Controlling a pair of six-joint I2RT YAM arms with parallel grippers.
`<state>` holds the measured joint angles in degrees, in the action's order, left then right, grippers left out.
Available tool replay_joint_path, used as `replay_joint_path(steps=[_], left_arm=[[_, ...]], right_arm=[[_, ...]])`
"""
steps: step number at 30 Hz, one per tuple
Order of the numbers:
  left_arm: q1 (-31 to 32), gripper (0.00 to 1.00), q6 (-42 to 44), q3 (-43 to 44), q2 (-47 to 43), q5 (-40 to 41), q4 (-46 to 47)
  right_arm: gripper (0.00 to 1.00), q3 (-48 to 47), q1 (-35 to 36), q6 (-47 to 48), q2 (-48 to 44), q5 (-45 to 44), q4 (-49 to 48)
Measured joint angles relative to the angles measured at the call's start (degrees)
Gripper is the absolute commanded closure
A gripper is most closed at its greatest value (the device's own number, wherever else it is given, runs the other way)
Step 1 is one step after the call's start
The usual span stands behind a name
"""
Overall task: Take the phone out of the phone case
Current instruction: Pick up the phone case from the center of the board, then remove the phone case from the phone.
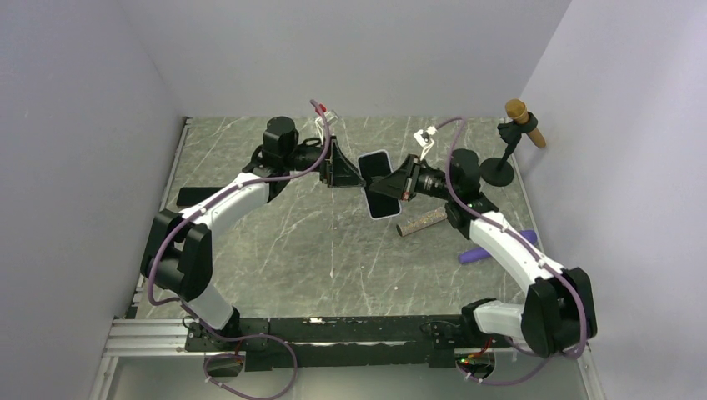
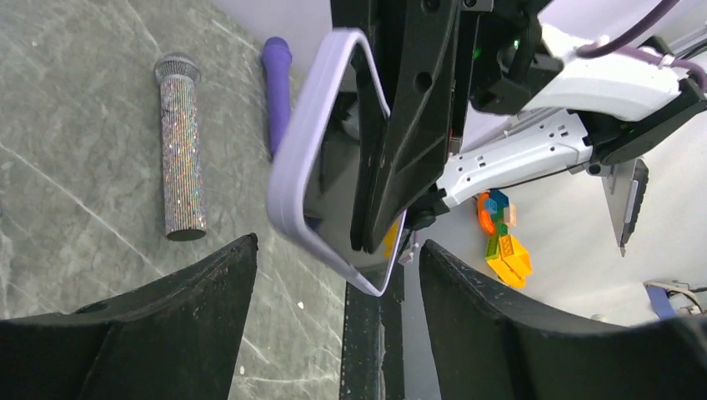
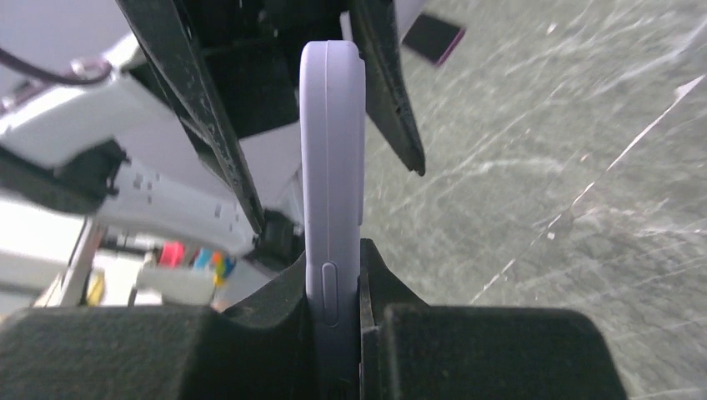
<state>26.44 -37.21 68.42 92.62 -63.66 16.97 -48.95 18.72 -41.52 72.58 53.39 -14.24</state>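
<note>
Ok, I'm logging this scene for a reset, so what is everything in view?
phone case: one, lavender, held off the table
phone: one, dark screen, inside the case
glitter microphone: one, silver, lying on the table
purple object: one, purple, lying near it
stand microphone: one, gold on black stand, far right corner
flat item: one, black, table's left side
table: one, grey marbled, under everything
right gripper: one, black, shut on the phone case
left gripper: one, black, open around the case's end
</note>
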Motion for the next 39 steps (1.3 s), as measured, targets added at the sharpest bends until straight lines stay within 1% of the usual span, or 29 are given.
replay_joint_path(steps=[3, 5, 8, 11, 16, 17, 19, 20, 21, 22, 23, 24, 26, 28, 29, 31, 32, 35, 39], left_arm=[[0.1, 0.39, -0.7, -0.6, 0.0, 0.2, 2.3], [0.6, 0.43, -0.7, -0.6, 0.0, 0.2, 2.0], [1.8, 0.43, 0.6, -0.3, 0.0, 0.1, 0.4], [2.8, 0.43, 0.5, -0.3, 0.0, -0.1, 0.6], [3.1, 0.43, -2.7, -0.7, 0.0, -1.0, 5.2], [3.0, 0.45, -3.3, -0.8, 0.0, -1.2, 6.3], [2.9, 0.54, -4.6, -1.2, 0.0, -1.3, 8.2], [2.9, 0.61, -5.1, -1.4, 0.0, -1.4, 8.8], [2.9, 0.7, -5.6, -1.4, 0.0, -1.5, 9.2], [2.9, 0.83, -5.7, -1.5, 0.0, -1.6, 9.6], [2.9, 0.97, -5.9, -1.6, 0.0, -1.6, 9.8], [2.8, 1.0, -6.6, -1.6, 0.0, -2.0, 9.6], [2.7, 1.0, -8.6, -1.6, 0.0, -2.5, 9.0], [2.7, 1.0, -7.5, -1.6, 0.0, -2.5, 8.7], [2.7, 1.0, -6.3, -1.6, 0.0, -2.5, 7.8], [2.8, 1.0, -3.6, -1.6, 0.0, -2.6, 5.3], [2.8, 1.0, -2.2, -1.5, 0.0, -2.6, 3.9], [2.8, 1.0, 1.7, -1.2, 0.0, -2.6, -0.8], [2.8, 1.0, 5.3, 0.1, 0.2, -3.3, -5.2]], right_arm=[[1.0, 4.2, 0.0, -6.2, -3.5, -7.2, -7.0], [1.0, 4.4, 0.0, -9.0, -4.3, -11.9, -10.4], [1.0, 4.4, 0.0, -12.6, -4.1, -17.0, -16.0], [1.0, 4.3, 0.1, -15.3, -2.6, -19.5, -21.3], [1.0, 4.3, 1.5, -18.1, 1.2, -20.8, -26.8], [1.0, 4.3, 2.0, -18.5, 1.9, -20.9, -27.8], [1.0, 4.5, 2.7, -19.6, 2.8, -21.0, -30.2], [1.0, 4.6, 3.0, -20.2, 3.1, -21.0, -31.6], [1.0, 4.7, 3.3, -20.7, 3.3, -20.9, -32.7], [1.0, 4.7, 3.5, -21.2, 3.6, -20.9, -33.8], [0.98, 4.7, 3.7, -21.9, 3.7, -20.6, -34.7], [0.89, 4.7, 3.8, -21.4, 3.7, -20.1, -35.5], [0.65, 4.7, 3.9, -19.5, 3.6, -18.9, -36.7], [0.46, 4.1, 3.8, -18.9, 3.1, -18.6, -34.1], [0.39, 3.3, 3.6, -18.1, 2.6, -18.6, -31.0], [0.3, 1.0, 2.7, -16.2, 2.3, -18.1, -25.1], [0.28, -0.7, 2.0, -14.8, 2.3, -17.0, -21.6], [0.26, -7.1, -0.3, -9.1, 2.7, -12.5, -10.2], [0.31, -17.2, -1.8, 1.4, 5.6, -5.0, 4.3]])
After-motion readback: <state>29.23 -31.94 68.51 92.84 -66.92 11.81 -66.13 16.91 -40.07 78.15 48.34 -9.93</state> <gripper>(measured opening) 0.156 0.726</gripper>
